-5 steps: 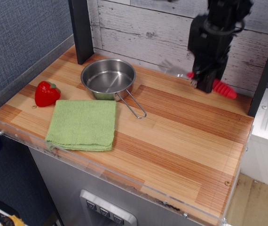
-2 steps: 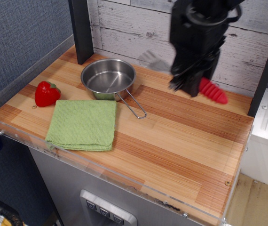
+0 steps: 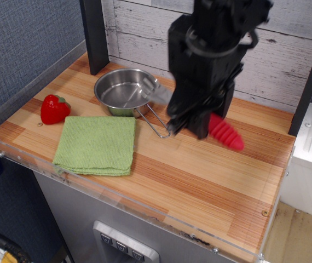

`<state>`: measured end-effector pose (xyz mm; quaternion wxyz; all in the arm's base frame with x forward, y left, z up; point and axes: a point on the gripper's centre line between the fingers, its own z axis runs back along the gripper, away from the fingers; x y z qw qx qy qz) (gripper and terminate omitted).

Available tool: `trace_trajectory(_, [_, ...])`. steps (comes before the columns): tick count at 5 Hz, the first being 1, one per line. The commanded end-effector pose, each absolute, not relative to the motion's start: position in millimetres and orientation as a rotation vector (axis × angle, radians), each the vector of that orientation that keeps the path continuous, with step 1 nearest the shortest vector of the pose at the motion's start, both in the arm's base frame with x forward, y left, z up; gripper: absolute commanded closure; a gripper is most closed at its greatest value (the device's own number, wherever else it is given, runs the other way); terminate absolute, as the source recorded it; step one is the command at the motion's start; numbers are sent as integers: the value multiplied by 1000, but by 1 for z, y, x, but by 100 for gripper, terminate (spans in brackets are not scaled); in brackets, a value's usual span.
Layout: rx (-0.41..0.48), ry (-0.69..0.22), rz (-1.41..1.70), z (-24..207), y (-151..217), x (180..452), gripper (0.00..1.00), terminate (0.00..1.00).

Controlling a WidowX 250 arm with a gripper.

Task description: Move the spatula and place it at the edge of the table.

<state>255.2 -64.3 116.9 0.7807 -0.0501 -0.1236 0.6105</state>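
Observation:
My black gripper [image 3: 191, 125] is shut on the spatula and holds it in the air above the middle of the wooden table [image 3: 211, 181]. The spatula's red ribbed handle [image 3: 226, 133] sticks out to the right of the fingers. Its silver pronged head [image 3: 155, 91] sticks out to the left, over the rim of the steel pan [image 3: 126, 91]. The middle of the spatula is hidden by the gripper.
The steel pan with its wire handle [image 3: 155, 123] stands at the back left. A green cloth [image 3: 97, 144] lies in front of it. A red strawberry [image 3: 53, 108] lies at the left. A black post [image 3: 94, 35] stands at the back left. A clear acrylic rim [image 3: 145, 211] edges the front.
The gripper has carried the spatula from the back right of the table forward and to the left, toward the middle, and it now hangs near the pan.

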Motion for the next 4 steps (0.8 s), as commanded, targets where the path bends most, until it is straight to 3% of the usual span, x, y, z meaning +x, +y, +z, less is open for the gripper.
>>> trace_trajectory(1, [-113,-279,1308,105,-63,239,100,0])
trace_trajectory(4, [-41,-260,1286,54,-50,232,100,0])
